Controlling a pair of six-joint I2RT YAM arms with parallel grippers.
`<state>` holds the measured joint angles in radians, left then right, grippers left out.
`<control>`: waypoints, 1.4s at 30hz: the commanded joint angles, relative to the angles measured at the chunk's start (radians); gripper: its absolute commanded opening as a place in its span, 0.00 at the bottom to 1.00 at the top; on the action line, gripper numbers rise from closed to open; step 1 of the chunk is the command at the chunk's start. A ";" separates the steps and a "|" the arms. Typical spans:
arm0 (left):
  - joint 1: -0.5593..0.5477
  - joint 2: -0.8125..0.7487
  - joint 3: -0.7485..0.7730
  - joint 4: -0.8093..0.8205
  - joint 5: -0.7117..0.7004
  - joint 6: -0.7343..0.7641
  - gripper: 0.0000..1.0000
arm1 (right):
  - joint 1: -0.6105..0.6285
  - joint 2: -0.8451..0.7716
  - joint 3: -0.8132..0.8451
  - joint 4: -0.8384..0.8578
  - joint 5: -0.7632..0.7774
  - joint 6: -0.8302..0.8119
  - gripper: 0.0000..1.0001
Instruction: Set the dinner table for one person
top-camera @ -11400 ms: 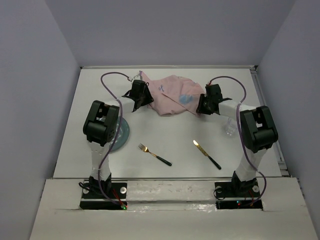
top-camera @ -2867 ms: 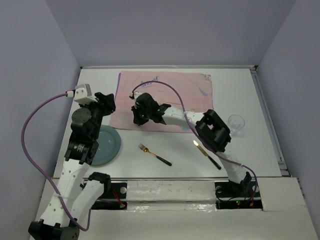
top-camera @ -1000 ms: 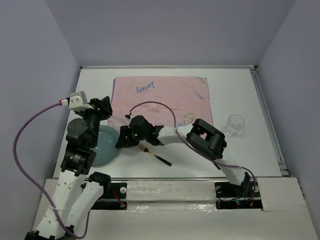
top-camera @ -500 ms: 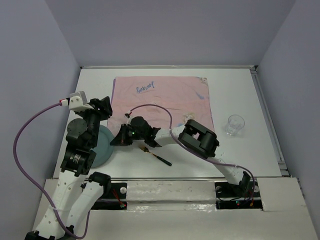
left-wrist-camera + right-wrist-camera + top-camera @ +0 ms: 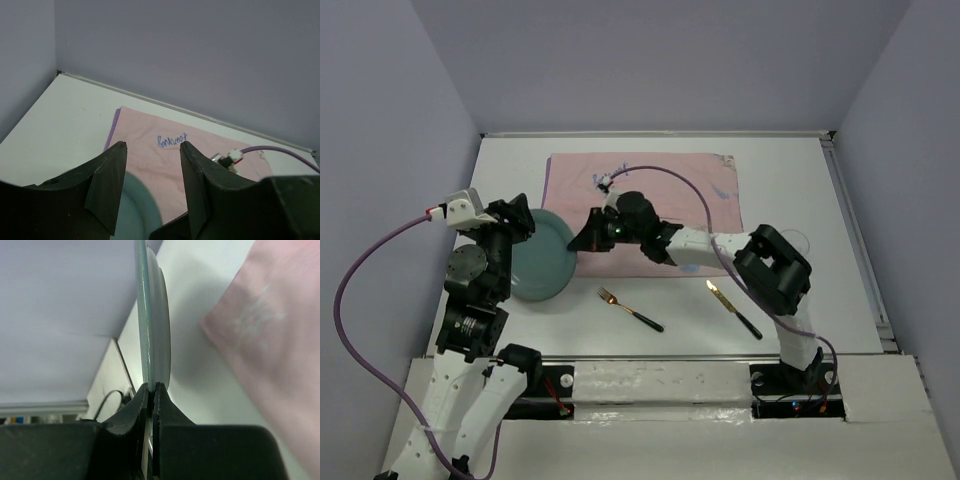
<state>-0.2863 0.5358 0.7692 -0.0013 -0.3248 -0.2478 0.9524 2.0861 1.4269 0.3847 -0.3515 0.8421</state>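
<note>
At the near edge, both arm bases sit on a white ledge. Just beyond, on the matte white counter [image 5: 500, 170], a fork [image 5: 630, 310] and a knife [image 5: 734, 309] lie well apart, handles angled toward the near right. Farther in, the right fingers [image 5: 149, 392] pinch the rim of a teal plate [image 5: 540, 258], which overlaps the left edge of a flat pink cloth [image 5: 670, 190]. The left fingers [image 5: 520, 222] hang spread above the plate, holding nothing. A clear glass [image 5: 800, 240] peeks out behind the right arm. Plain lavender walls enclose the counter on three sides.
</note>
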 commanded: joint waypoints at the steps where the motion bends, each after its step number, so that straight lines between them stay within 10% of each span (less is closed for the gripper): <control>1: 0.006 -0.011 0.013 0.034 -0.010 0.019 0.57 | -0.185 -0.196 -0.040 0.249 -0.096 0.119 0.00; 14: -0.017 0.003 0.001 0.038 0.052 0.005 0.57 | -0.553 -0.267 -0.215 0.273 -0.245 0.199 0.00; 42: -0.017 0.013 -0.002 0.041 0.076 -0.005 0.57 | -0.612 -0.109 -0.261 0.206 -0.238 0.132 0.00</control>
<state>-0.3000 0.5495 0.7677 -0.0010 -0.2611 -0.2523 0.3462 2.0064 1.1370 0.4728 -0.5621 0.9894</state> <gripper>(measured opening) 0.571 0.048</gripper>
